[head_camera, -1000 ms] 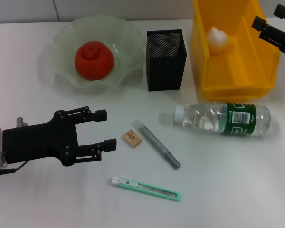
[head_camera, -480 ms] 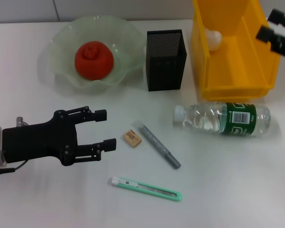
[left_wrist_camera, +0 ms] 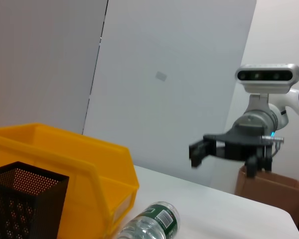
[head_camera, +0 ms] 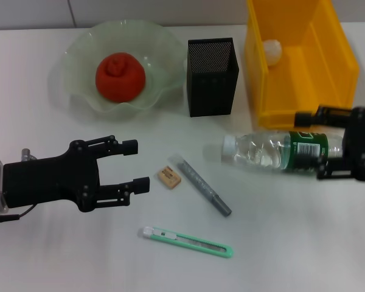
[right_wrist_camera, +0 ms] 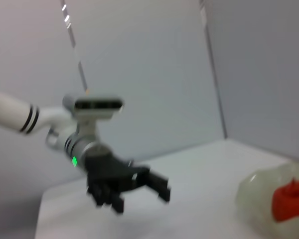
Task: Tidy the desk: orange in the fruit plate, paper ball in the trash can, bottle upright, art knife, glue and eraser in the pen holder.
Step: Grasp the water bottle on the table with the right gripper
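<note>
Right pincer (head_camera: pixel 321 146), jaws spread, is well above the base end of the bottle (head_camera: pixel 284 152), which is lying on the bench (head_camera: pixel 304 243) at 3 o'clock, probably lining up to stand it upright. Left pincer (head_camera: pixel 132 165), also spread and holding nothing, is hovering at 8 o'clock near the eraser (head_camera: pixel 169 176). Orange (head_camera: pixel 120 76) is sitting in the plate (head_camera: pixel 79 55); paper ball (head_camera: pixel 272 51) in the yellow bin (head_camera: pixel 340 55).
</note>
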Tool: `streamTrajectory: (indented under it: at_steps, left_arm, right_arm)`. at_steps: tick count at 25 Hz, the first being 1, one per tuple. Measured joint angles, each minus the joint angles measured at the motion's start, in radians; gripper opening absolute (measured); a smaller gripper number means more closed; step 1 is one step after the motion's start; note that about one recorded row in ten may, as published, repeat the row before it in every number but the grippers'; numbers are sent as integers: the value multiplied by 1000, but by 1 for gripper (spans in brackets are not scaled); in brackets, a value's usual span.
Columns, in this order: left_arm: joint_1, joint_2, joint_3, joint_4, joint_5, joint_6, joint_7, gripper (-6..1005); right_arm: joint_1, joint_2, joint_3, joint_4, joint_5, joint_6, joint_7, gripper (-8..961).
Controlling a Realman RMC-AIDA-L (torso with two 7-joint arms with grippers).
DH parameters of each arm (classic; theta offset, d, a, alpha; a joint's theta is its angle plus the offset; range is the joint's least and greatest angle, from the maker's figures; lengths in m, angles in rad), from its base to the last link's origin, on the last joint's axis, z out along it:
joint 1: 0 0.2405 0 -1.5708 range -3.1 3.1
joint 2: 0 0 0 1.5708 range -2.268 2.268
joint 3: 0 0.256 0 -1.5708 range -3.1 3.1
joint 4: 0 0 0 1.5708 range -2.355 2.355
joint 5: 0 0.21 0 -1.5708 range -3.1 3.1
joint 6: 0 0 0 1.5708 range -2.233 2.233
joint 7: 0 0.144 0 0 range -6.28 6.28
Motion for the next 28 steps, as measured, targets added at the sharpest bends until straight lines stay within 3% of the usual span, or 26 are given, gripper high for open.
streamTrajectory:
  at_steps: [4,15,22,24,28]
  left_arm:
    - [-1,0,0,0,4,9,-1,785]
    - [0,0,0,0,6,17,3,784]
    - [4,-4,1,1,6,17,9,784]
    - [5,-4,2,3,6,17,10,784]
    - [6,-5,1,5,6,14,12,784]
  right_arm:
    - [21,7,-7,4,-94,6,-19,792]
    - [23,15,-5,-20,-111,16,-15,794]
    - [74,-5,-27,-226,-158,-50,218,792]
    - [132,-17,-32,-353,-241,-113,342,793]
    - [189,-26,-56,-440,-333,-151,438,793]
